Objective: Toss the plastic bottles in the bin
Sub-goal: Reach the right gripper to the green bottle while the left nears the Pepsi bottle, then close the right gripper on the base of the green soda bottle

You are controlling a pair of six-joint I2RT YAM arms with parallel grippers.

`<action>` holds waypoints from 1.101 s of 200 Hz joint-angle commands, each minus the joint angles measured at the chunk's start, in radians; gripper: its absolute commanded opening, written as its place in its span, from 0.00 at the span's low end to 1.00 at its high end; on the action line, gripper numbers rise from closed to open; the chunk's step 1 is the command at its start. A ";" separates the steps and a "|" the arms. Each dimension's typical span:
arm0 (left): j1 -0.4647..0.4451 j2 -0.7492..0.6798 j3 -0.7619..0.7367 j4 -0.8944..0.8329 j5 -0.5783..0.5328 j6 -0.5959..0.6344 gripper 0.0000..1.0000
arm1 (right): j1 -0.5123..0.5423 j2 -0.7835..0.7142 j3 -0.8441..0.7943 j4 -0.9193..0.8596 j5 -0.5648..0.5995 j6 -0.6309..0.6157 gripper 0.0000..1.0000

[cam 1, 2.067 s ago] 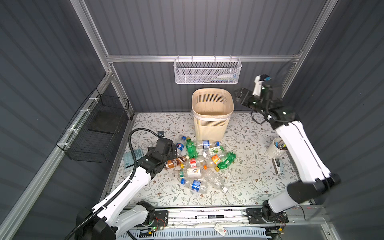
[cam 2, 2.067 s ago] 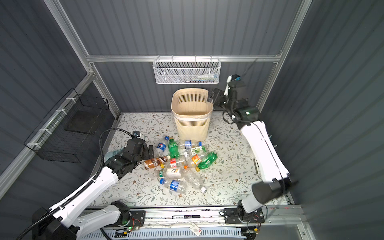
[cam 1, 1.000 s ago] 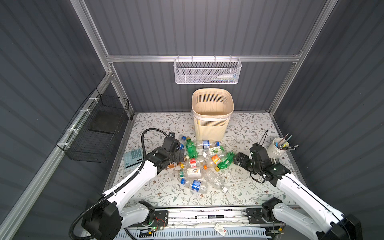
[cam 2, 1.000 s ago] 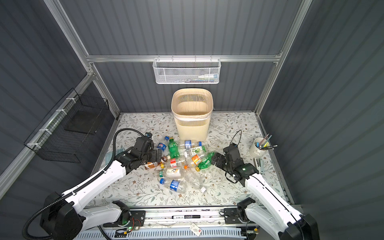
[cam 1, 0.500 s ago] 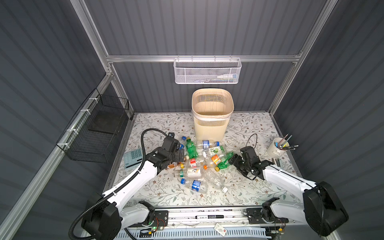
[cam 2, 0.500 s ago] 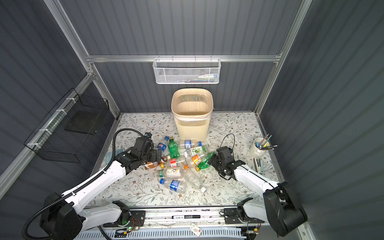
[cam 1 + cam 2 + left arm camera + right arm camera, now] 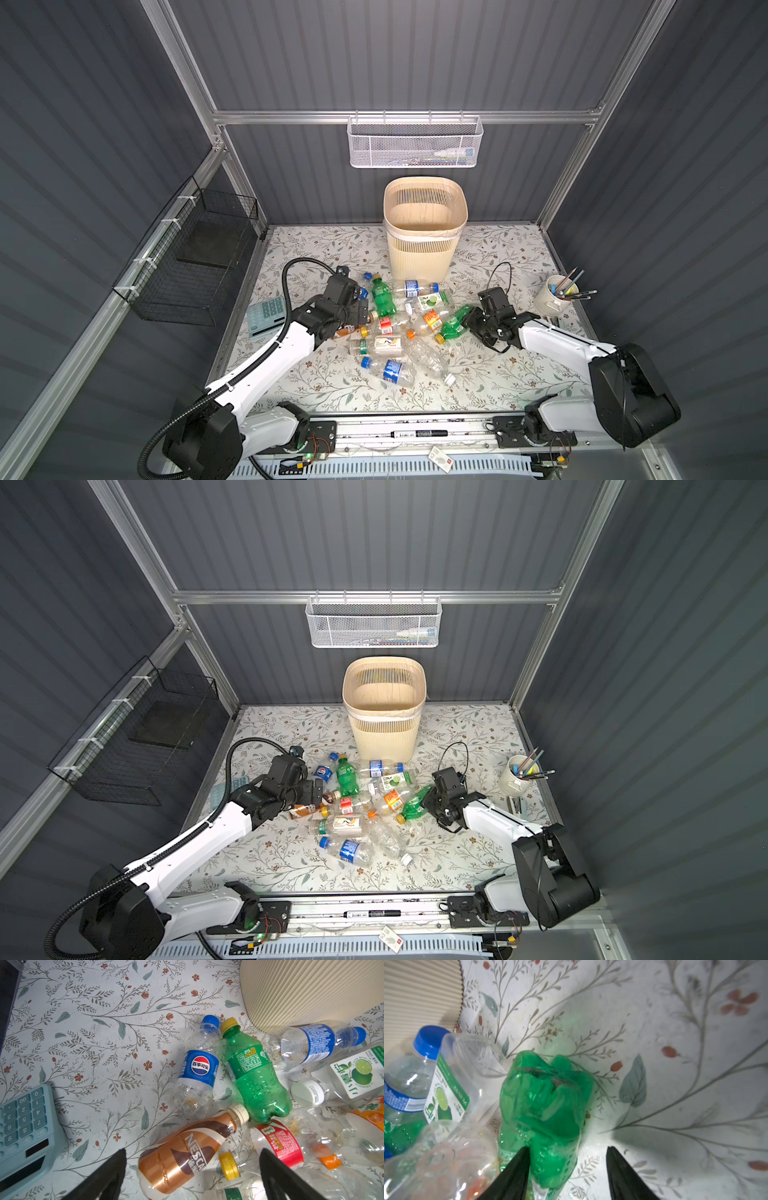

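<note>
Several plastic bottles (image 7: 390, 332) lie in a heap on the floral mat in front of the beige bin (image 7: 422, 249) (image 7: 384, 733). My left gripper (image 7: 363, 311) (image 7: 192, 1151) is open at the heap's left side, its fingers straddling a brown-sleeved bottle (image 7: 182, 1153) without touching it. My right gripper (image 7: 467, 322) (image 7: 566, 1148) reaches the heap's right side. A green bottle (image 7: 453, 320) (image 7: 546, 1101) sits between its fingers. One finger lies against the bottle. A gap shows between the other finger and the bottle.
A light-blue calculator (image 7: 266, 316) (image 7: 22, 1126) lies left of the left gripper. A white cup of pens (image 7: 552, 297) stands at the right edge. A white mesh basket (image 7: 415, 143) hangs on the back wall, a black wire basket (image 7: 195, 266) on the left wall.
My right arm came down from beside the bin to the heap's right side, and its jaws narrowed around the green bottle. My left gripper edged into the heap, then held still, open.
</note>
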 commanded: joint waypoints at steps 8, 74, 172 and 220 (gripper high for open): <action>-0.004 -0.014 -0.017 -0.010 -0.014 -0.004 1.00 | -0.053 -0.064 -0.028 -0.097 0.039 -0.063 0.57; -0.004 -0.008 -0.023 0.002 -0.012 -0.009 1.00 | -0.129 -0.219 -0.023 -0.255 0.073 -0.132 0.63; -0.004 -0.015 -0.027 0.001 -0.018 -0.009 1.00 | -0.055 -0.043 0.099 -0.155 0.046 -0.014 0.96; -0.004 -0.027 -0.038 -0.009 -0.029 -0.013 1.00 | -0.051 0.114 0.145 -0.154 0.074 -0.036 0.95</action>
